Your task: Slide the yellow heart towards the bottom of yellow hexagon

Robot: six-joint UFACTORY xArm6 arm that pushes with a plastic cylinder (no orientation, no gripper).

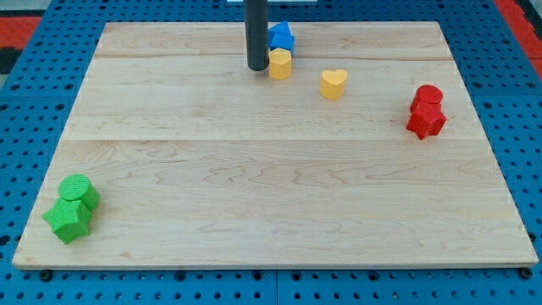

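The yellow heart lies on the wooden board in the upper middle of the view. The yellow hexagon lies to its upper left, apart from it, touching a blue block just above it. My tip stands right beside the hexagon's left side, close to or touching it; I cannot tell which. The heart is well to the right of my tip.
Two red blocks sit together near the board's right edge. Two green blocks sit together at the lower left corner. The wooden board rests on a blue pegboard surface.
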